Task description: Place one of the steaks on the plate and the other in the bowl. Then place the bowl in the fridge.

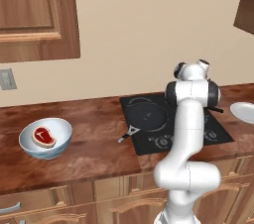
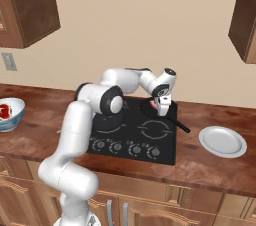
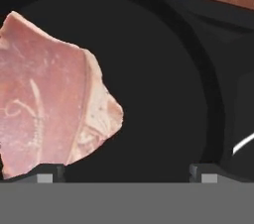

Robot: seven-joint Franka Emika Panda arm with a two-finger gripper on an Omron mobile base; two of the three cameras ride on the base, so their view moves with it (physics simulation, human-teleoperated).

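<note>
One steak (image 1: pixel 43 137) lies in the white-and-blue bowl (image 1: pixel 45 141) at the left of the counter; the same bowl (image 2: pixel 10 115) sits at the left edge of the right base view. The other steak (image 3: pixel 49 94) rests in a black frying pan (image 3: pixel 158 84) on the stove's back right. My gripper (image 2: pixel 163 110) hangs just above that pan, pointing down. In the hand view my gripper (image 3: pixel 126 174) is open, its tips wide apart, and the steak reaches in from the left past the left fingertip (image 3: pixel 47 174). The white plate (image 2: pixel 222 141) sits on the counter right of the stove.
The black cooktop (image 2: pixel 135 142) has knobs along its front. The pan's handle (image 2: pixel 177 124) points toward the plate. Another dark pan (image 1: pixel 146 115) sits on the left burner with its handle (image 1: pixel 126 135) over the counter. Wooden cabinets hang above at both sides.
</note>
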